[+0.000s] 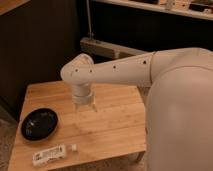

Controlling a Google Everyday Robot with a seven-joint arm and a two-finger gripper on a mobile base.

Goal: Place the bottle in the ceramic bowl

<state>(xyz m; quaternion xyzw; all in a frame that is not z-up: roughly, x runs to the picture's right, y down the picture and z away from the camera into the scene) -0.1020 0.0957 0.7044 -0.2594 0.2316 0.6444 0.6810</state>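
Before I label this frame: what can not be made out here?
Camera view:
- bottle: label print too small to read.
- table: right side hidden by the robot's body.
- gripper, over the table's middle: height above the wood unclear.

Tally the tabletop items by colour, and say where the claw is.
Black: 1, the ceramic bowl
White: 1, the bottle, lying on its side near the front edge
Total: 2
The claw hangs over the middle of the wooden table, apart from both.
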